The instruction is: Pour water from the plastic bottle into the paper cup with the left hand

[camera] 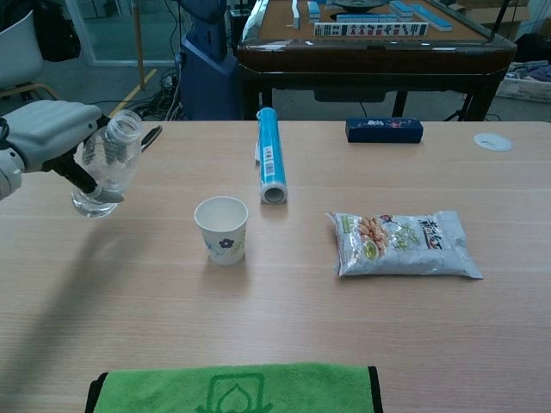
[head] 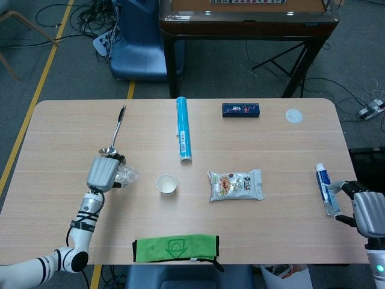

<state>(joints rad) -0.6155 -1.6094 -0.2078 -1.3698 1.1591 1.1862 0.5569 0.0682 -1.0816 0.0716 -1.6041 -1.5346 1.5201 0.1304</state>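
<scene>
Left robot hand (camera: 52, 131) grasps the bottle (camera: 105, 165), lifted off the table (camera: 344, 327) and tilted, its open mouth leaning toward the cup (camera: 221, 229), which stands near to its right. Right robot hand (head: 368, 212) sits at the table's right edge, touching a tube (head: 325, 188); whether it grips it, I cannot tell. Closest lies a green cloth (camera: 232, 389); right of the cup lies a snack bag (camera: 403, 243), beyond the cup a blue roll (camera: 270, 165) and a spoon (head: 116, 130).
</scene>
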